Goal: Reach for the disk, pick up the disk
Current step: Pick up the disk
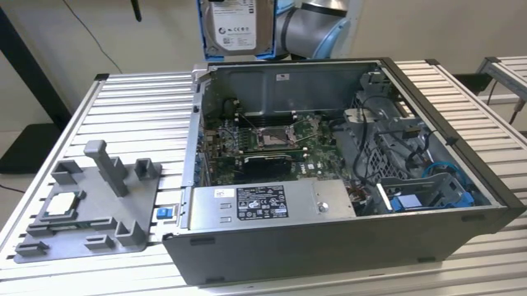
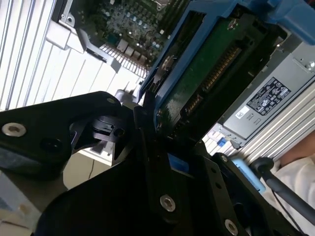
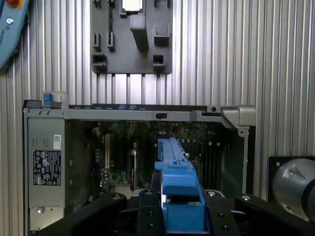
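The disk hangs upright in the air above the back wall of the open computer case, its silver face and white label turned toward the exterior view. A blue carrier frames it. My gripper is shut on the disk, with black fingers pressing the blue carrier from both sides. In the second wrist view the disk's green circuit-board side shows inside the blue frame, clamped by my gripper. The grey arm stands behind the disk.
Below lies the open computer case with its motherboard and a silver power supply. A blue drive cage sits at its right. On the slatted table's left stands a grey fixture plate carrying a processor chip.
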